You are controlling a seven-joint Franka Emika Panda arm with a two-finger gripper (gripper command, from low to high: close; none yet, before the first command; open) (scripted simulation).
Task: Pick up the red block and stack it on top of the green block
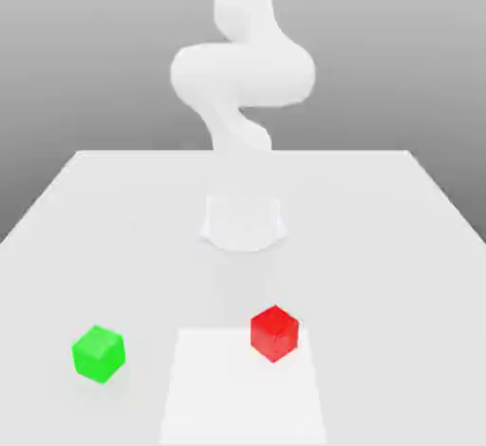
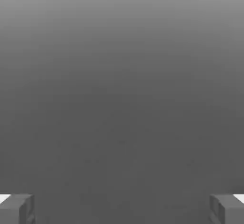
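Your gripper's fingers (image 2: 19, 208) are standing spread wide apart in the hand view, with plain grey between them. The exterior view is giving you what the hand view lacks: the red block (image 1: 274, 334) is resting partly over the far edge of the white patch (image 1: 243, 392), while the green block (image 1: 99, 354) is sitting on the table (image 1: 380, 273), apart, toward the exterior view's left.

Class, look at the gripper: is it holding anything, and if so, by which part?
Nothing is held: the gripper is open, its fingers wide apart with nothing between them.
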